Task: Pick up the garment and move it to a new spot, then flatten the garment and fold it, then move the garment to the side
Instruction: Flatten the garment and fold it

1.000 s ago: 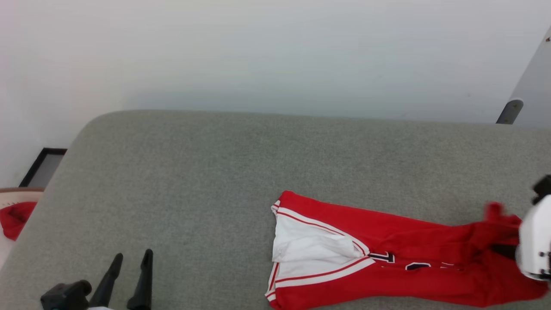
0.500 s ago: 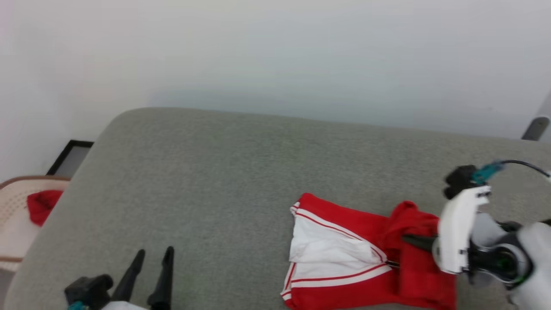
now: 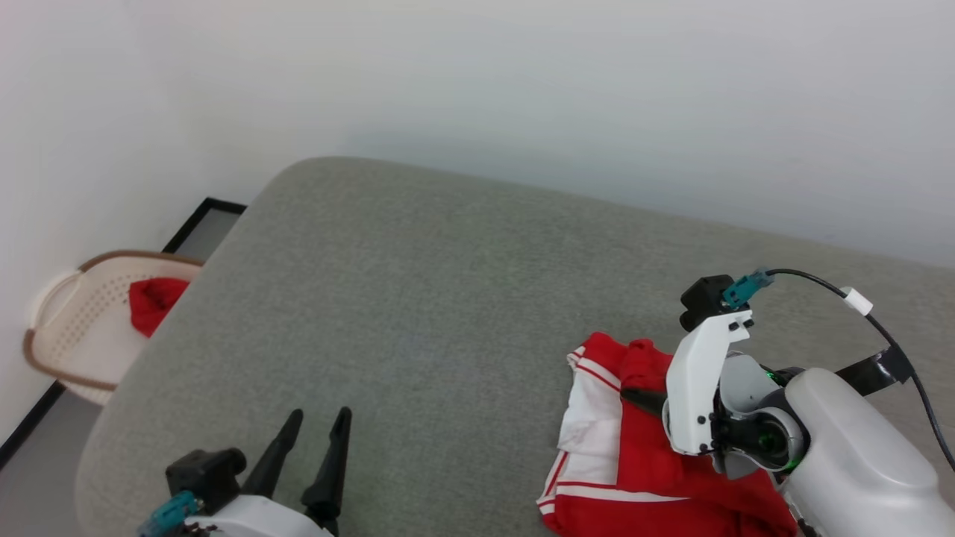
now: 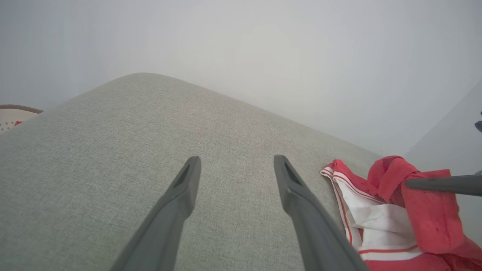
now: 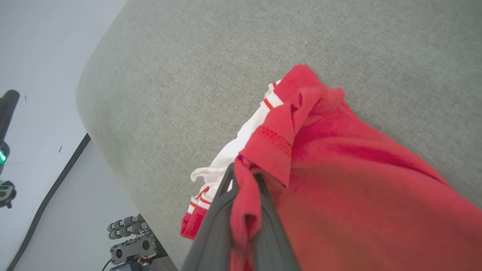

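Light: bright, even, diffuse. Shadow: soft grey band on wall beyond garment. Left wrist view: hazy, washed pale above garment. Right wrist view: red cloth nearest lens soft. Wrist-view edges: bench rim bows, left of garment.

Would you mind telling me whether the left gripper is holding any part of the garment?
No, the left gripper stands open over the bare grey cushion, apart from the garment.

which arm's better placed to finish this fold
Right. The right gripper is shut on the garment at a red edge; the left gripper is open, apart from it over the grey surface.
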Motion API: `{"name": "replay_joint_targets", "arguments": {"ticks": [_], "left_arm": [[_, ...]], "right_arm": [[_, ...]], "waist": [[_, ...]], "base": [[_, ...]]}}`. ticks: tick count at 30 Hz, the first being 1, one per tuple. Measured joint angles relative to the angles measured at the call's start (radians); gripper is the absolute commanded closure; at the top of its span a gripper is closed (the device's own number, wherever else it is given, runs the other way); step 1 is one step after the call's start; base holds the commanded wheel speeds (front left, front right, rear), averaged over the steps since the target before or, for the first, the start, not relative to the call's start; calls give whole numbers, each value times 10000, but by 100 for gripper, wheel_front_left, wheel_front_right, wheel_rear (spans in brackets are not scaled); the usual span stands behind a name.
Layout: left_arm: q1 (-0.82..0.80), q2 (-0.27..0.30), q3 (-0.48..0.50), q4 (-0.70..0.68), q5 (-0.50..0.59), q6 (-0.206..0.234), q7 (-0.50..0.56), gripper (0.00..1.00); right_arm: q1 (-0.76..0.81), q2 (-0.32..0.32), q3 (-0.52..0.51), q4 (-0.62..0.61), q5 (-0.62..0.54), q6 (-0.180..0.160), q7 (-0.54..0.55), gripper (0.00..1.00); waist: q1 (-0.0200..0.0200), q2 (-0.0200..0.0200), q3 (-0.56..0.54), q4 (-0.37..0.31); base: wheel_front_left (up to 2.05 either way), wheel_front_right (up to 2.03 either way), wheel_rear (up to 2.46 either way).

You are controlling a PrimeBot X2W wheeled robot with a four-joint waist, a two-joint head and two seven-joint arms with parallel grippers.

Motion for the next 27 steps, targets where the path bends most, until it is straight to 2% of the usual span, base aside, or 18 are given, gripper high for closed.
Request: {"name": "replay_joint_targets", "arguments": {"ticks": [5, 6, 7, 8, 9, 10, 11, 21, 27], "left_arm": [[-191, -117, -90, 236, 10, -148, -23, 0], [-221, -132, -92, 284, 10, -150, -25, 0], [-243, -146, -90, 332, 10, -163, -36, 0], [-262, -163, -69, 378, 10, -180, -52, 0], [-272, -178, -42, 407, 10, -192, -54, 0], [-277, -188, -23, 437, 8, -201, -71, 0], [-279, -190, -8, 470, 8, -209, -86, 0], [-216, -58, 378, 531, 13, -234, -130, 0], [5, 79, 694, 374, 115, -174, -142, 0]], "right_arm": [[-307, 267, 226, 890, -192, 0, -355, 100], [-368, 313, 282, 1012, -192, 0, -424, 95], [-432, 339, 337, 1097, -194, 0, -479, 64], [-502, 374, 416, 1187, -192, 0, -525, 53], [-559, 412, 485, 1248, -182, 0, -554, 22], [-603, 458, 560, 1292, -161, 0, -573, 5], [-651, 485, 644, 1310, -127, 0, -579, 0], [-1001, 320, 1475, 468, 535, 0, -1028, 0], [-1135, -453, 1770, -573, 711, 0, -1862, 0]], "waist": [[0, 0, 152, 238], [0, 0, 184, 251], [0, 0, 209, 254], [-1, 0, 221, 242], [0, 0, 225, 215], [0, 0, 226, 181], [0, 0, 225, 143], [0, 0, 134, -477], [0, 0, 67, -1089]], "base": [[0, 0, 0], [0, 0, 0], [0, 0, 0], [0, 0, 0], [0, 0, 0], [0, 0, 0], [0, 0, 0], [0, 0, 0], [0, 0, 0]]}}
